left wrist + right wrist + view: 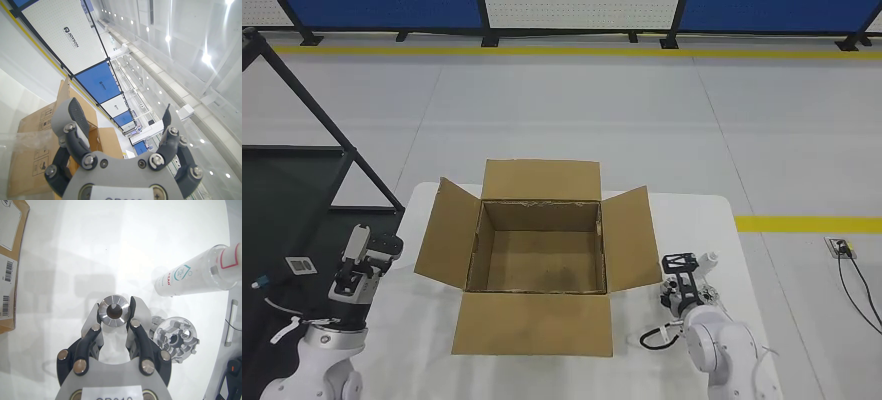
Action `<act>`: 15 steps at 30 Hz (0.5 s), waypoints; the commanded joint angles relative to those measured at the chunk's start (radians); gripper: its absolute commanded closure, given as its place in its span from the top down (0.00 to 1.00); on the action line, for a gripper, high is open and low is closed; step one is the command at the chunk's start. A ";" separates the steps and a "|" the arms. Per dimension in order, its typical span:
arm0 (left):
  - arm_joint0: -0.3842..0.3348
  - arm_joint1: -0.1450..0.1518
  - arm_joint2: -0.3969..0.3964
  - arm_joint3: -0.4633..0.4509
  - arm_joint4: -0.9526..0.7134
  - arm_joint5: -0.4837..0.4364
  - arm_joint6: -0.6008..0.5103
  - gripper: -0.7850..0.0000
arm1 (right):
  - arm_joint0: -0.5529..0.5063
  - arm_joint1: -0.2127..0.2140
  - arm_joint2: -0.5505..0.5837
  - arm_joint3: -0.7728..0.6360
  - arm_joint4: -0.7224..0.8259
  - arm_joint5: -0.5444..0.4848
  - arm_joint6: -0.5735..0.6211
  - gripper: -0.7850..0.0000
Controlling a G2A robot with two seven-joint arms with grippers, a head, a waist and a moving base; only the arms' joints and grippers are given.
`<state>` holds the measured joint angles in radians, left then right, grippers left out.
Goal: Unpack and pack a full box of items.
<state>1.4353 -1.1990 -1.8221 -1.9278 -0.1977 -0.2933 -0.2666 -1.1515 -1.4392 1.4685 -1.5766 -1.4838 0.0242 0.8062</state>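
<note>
Cylinder (114,313) is clamped between right jaws; bottle (189,277) and toothed part (175,340) lie just beside them. Left jaws are spread, empty, near open box (541,216). Risk: smooth round cylinder could be squeezed out sideways, or knocked on a flap (631,238) if carried low.

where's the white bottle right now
Right wrist view: the bottle sits on the table right of the box, near the table's edge, just past the metal hub and the cylinder in the right end effector.
</note>
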 commanded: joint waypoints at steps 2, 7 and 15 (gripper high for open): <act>0.000 0.000 -0.001 -0.001 0.003 0.000 0.001 1.00 | 0.004 0.001 0.002 0.007 0.004 0.007 -0.003 0.23; 0.000 0.000 0.000 -0.003 0.004 0.001 0.002 1.00 | 0.006 0.003 0.003 0.007 0.010 0.015 -0.006 0.48; -0.004 0.001 0.003 -0.002 0.006 0.004 0.000 1.00 | -0.020 0.007 0.025 -0.050 0.046 0.029 -0.039 1.00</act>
<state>1.4319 -1.1984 -1.8201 -1.9302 -0.1924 -0.2894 -0.2667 -1.1640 -1.4328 1.4878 -1.6124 -1.4520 0.0580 0.7760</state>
